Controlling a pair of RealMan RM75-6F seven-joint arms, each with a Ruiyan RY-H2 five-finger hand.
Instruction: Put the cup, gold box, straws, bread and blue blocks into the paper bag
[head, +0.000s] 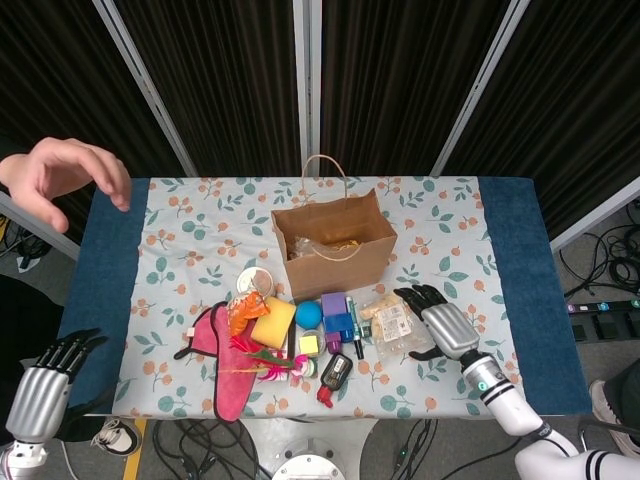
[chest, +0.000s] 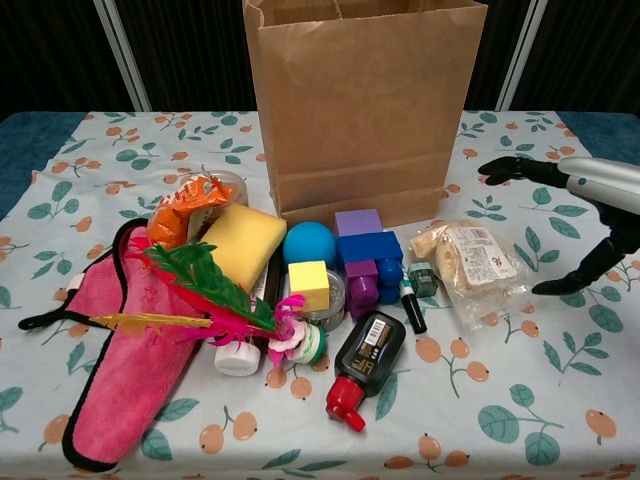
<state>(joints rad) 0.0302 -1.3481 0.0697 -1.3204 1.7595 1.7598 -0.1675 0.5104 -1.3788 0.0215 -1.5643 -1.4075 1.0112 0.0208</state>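
Right robot hand (head: 444, 322) spread beside bread (head: 392, 322)

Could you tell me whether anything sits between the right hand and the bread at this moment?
Nothing visible does. The right hand is open just to the right of the bread, with only bare tablecloth between them in the chest view. The other clutter lies on the bread's far side.

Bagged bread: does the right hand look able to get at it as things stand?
Probably yes. The right hand is open, just beside the bagged bread on its outer side, with only bare tablecloth between them; the clutter lies on the bread's far side.
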